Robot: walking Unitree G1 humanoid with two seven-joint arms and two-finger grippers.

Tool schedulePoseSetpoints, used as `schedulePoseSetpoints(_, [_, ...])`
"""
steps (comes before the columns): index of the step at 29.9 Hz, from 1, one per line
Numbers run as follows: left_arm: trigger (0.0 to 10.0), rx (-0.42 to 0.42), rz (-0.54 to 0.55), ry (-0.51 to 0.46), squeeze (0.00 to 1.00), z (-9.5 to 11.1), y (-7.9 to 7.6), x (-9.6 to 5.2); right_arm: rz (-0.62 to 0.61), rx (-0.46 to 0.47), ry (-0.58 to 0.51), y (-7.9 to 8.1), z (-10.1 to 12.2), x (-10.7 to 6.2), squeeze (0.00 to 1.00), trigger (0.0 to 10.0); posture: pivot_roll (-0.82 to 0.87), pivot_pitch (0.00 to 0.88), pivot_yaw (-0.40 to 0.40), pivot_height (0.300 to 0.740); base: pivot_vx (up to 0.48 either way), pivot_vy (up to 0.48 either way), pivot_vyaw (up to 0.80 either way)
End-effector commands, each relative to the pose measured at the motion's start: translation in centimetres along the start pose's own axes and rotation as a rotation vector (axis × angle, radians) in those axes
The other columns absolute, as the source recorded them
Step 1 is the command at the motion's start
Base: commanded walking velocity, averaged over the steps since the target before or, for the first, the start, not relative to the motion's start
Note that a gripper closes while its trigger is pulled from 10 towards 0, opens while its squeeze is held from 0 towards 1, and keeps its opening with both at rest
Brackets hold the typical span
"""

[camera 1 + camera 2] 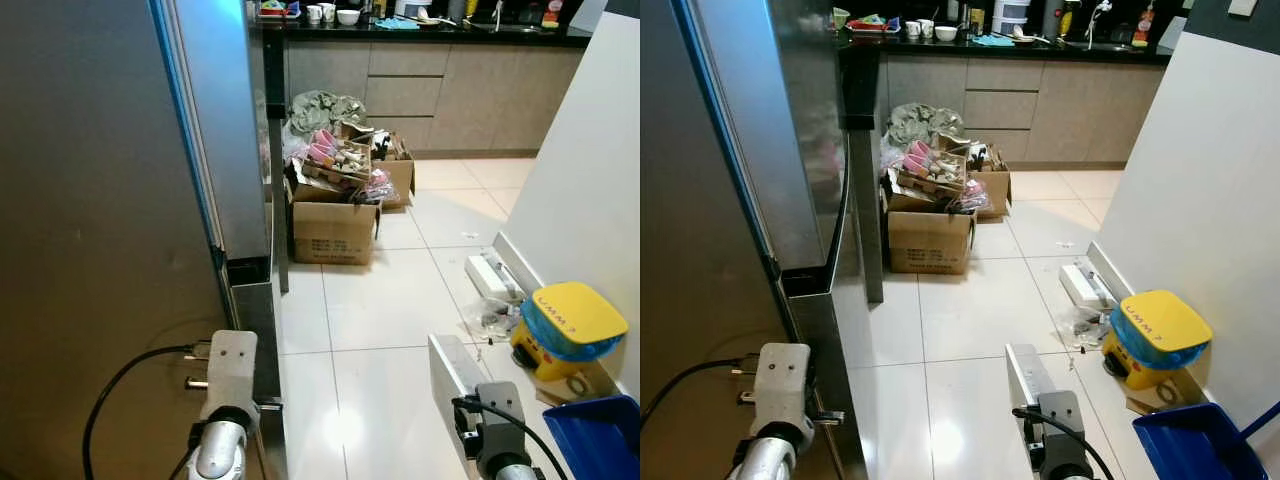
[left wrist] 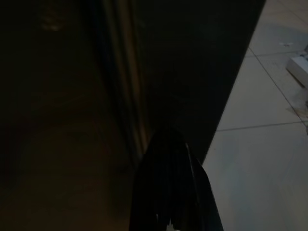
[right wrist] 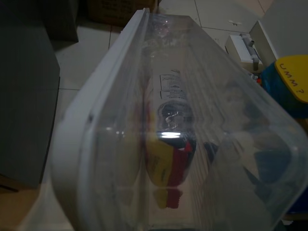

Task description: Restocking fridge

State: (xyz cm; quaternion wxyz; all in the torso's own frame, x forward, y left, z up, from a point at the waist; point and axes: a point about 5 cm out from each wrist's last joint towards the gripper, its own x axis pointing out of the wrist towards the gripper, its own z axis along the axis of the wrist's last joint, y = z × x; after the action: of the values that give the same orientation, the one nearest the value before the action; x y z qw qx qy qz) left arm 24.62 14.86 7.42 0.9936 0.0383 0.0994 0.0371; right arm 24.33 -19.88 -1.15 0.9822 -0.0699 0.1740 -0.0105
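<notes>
Where the head views reach the lower edge, both silver arms are cut off at the wrist, so neither claw's tips can be made out there. The left arm (image 1: 225, 400) sits against the tall grey fridge (image 1: 100, 250), whose smooth door edge glows blue. On the pale glossy floor tiles (image 1: 370, 300) stand open cardboard boxes (image 1: 333, 225) heaped with clutter, with a yellow-lidded bin (image 1: 565, 330) and a blue tub (image 1: 595, 435) by the white wall. Cups line the dark counter (image 1: 420, 28) far behind.

The left wrist view is very dark: the left claw (image 2: 173, 192) appears as a black wedge, fingers drawn together, beside the fridge's edge.

In the right wrist view, a clear plastic fridge bin (image 3: 115, 120) with a white rim is held in the right claw. A blurred red-and-yellow labelled bottle (image 3: 168, 159) shows through the plastic.
</notes>
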Motion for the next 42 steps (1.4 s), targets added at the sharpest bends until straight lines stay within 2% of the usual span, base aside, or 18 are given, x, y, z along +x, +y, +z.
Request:
schedulePoseSetpoints(1, [10.0,-0.015,0.0,-0.012,0.0,0.2,-0.2,0.3,-0.013,0.011,-0.026,-0.2,0.3,0.0,0.0,10.0,-0.09,0.076,-0.046,0.74,0.0,0.0,0.0])
schedulePoseSetpoints(8, [10.0,-0.038,0.011,-0.021,0.0,0.5,-0.5,0.8,-0.022,0.01,-0.027,-0.5,0.3,-0.1,0.0,10.0,-0.1,0.083,-0.05,0.74,0.0,0.0,0.0])
schedulePoseSetpoints(10, [10.0,-0.083,-0.028,-0.007,0.0,0.6,-1.1,0.7,-0.024,0.011,-0.027,-0.5,0.3,-0.1,0.0,10.0,-0.1,0.083,-0.05,0.74,0.0,0.0,0.0])
schedulePoseSetpoints(16, [10.0,-0.126,-0.134,-0.008,0.0,0.9,-2.6,0.4,-0.022,0.012,-0.026,-0.4,0.2,-0.1,0.0,10.0,-0.1,0.083,-0.05,0.74,0.0,0.0,0.0])
schedulePoseSetpoints(25, [10.0,-0.119,-0.159,-0.021,0.0,1.4,-3.3,0.8,-0.018,0.015,-0.023,-0.1,0.1,-0.2,0.0,10.0,-0.09,0.086,-0.047,0.74,0.0,0.0,0.0])
schedulePoseSetpoints(34, [10.0,-0.105,-0.098,-0.03,0.0,1.6,-2.2,1.4,-0.013,0.016,-0.02,0.1,0.1,-0.1,0.0,10.0,-0.09,0.074,-0.041,0.74,0.0,0.0,0.0])
schedulePoseSetpoints(36, [10.0,-0.095,-0.075,-0.032,0.0,1.7,-1.5,1.5,-0.009,0.016,-0.018,0.4,0.0,-0.1,0.0,10.0,-0.09,0.061,-0.034,0.74,0.0,0.0,0.0])
schedulePoseSetpoints(42, [10.0,-0.059,-0.015,-0.013,0.0,0.8,1.8,0.4,-0.01,0.011,-0.013,0.3,-0.3,-0.3,0.0,10.0,-0.11,0.044,-0.021,0.74,0.0,0.0,0.0])
